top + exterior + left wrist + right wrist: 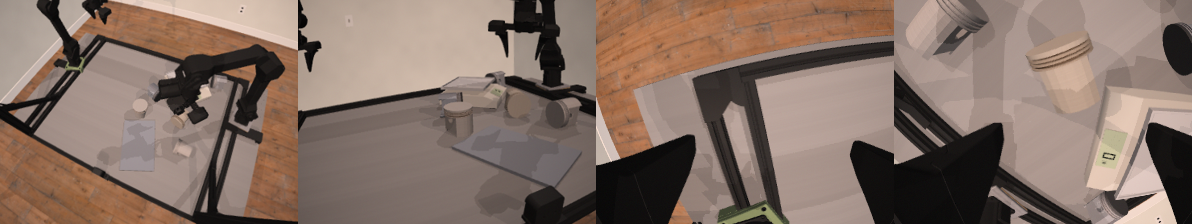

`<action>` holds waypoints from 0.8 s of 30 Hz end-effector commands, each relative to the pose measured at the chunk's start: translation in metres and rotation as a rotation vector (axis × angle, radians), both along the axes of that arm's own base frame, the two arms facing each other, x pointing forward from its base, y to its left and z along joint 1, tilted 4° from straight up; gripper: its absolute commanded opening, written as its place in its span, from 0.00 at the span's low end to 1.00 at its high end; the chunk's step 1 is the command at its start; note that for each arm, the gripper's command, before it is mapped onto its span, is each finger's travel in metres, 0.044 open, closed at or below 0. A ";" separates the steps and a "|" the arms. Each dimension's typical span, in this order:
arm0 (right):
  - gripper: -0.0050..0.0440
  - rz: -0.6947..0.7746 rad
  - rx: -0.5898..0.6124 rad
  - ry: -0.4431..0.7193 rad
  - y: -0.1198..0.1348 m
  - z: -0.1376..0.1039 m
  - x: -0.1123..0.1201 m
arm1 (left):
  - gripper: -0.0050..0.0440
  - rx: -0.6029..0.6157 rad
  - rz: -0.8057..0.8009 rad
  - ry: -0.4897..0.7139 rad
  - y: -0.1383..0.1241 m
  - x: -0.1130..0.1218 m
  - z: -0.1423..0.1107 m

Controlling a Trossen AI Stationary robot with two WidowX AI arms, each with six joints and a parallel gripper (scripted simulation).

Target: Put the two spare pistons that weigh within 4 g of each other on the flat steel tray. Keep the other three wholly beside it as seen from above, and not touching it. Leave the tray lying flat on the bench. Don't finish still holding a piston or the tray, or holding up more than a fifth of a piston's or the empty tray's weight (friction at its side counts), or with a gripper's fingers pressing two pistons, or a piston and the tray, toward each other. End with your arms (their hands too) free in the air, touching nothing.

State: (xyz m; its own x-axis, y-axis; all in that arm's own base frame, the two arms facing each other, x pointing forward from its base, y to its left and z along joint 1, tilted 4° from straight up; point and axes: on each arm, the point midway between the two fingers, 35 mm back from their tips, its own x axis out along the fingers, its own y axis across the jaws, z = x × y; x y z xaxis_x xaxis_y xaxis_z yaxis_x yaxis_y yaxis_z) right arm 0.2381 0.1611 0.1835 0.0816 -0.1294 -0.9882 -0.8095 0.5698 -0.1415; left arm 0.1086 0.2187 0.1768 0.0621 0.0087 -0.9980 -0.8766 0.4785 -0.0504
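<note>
I've got the right gripper [175, 109] [522, 57] [1078, 132] up in the air, fingers spread wide but a little short of full stretch, with nothing between them. Down below in my right wrist view, there's the tan piston [179, 122] [517, 104] [1064, 75], lying on its side, near the scale [204, 93] [481, 101] [1101, 170], whose green display reads 0. On the scale's other side, near it, a dark-crowned piston [153, 90] [450, 101] [1179, 48] lies tipped over. Another piston [219, 81] [497, 77] [1106, 207] is at the scale's far end, partly hidden in the exterior view. Moving out, a grey-crowned piston [183, 148] [561, 113] [944, 25] lies on its side, apart from the tray. And here's the upright piston [140, 105] [459, 119], crown up, just beside one short edge of the flat steel tray [138, 151] [523, 155]. The tray lies flat on the bench, arm shadows across it, and all five pistons are off it. Over at the opposite side, my left gripper [96, 15] [310, 64] [777, 147] hangs high, fully open, holding nothing, well apart from the pistons.
</note>
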 end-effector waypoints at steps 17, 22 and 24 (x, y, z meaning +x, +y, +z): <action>0.87 0.359 -0.151 0.015 0.002 -0.007 0.002 | 1.00 -0.002 -0.002 -0.002 0.000 0.000 0.000; 0.87 0.359 -0.151 0.015 0.002 -0.015 0.003 | 1.00 -0.002 -0.002 -0.002 0.000 0.000 0.000; 0.87 0.359 -0.151 0.015 0.002 -0.015 0.003 | 1.00 -0.002 -0.002 -0.002 0.000 0.000 0.000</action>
